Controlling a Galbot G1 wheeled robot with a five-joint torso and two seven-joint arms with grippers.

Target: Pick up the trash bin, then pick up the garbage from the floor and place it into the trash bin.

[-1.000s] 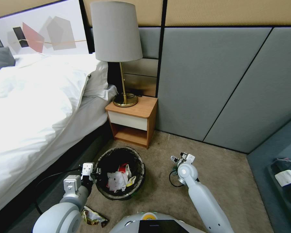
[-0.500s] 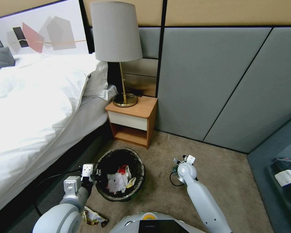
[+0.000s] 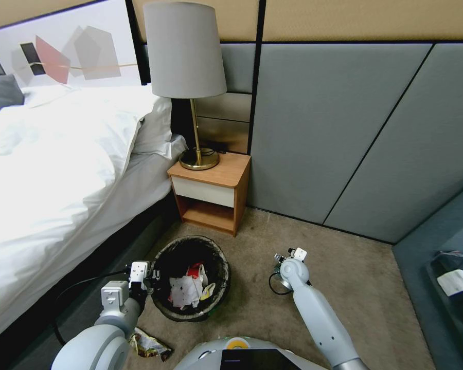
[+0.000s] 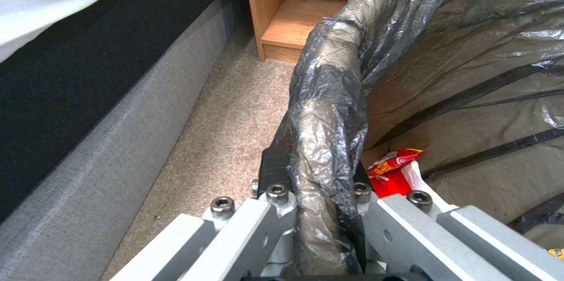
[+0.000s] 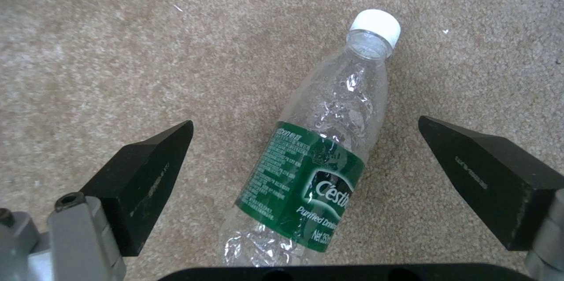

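The trash bin [image 3: 190,244], dark with a dark bag over its rim, stands on the carpet before the nightstand. My left gripper [image 3: 152,276] is shut on its near-left rim; the left wrist view shows the bagged rim [image 4: 329,96] pinched in the left gripper [image 4: 317,175]. Garbage [image 3: 188,287] of red-and-white, white and yellow wrappers lies in the bin. A clear green-labelled bottle [image 5: 317,162] lies on the carpet between the fingers of my open right gripper [image 5: 304,121], right of the bin. In the head view the right gripper [image 3: 285,258] points down at the floor.
A crumpled wrapper [image 3: 149,345] lies on the carpet near my base. Behind the bin are a wooden nightstand [image 3: 211,192] and its lamp [image 3: 185,56], with the bed [image 3: 61,169] to the left. Grey wall panels close the back, and dark furniture [image 3: 442,267] stands at the right.
My right arm has sunk a little toward the floor over the bottle. The left gripper and the bin have hardly moved.
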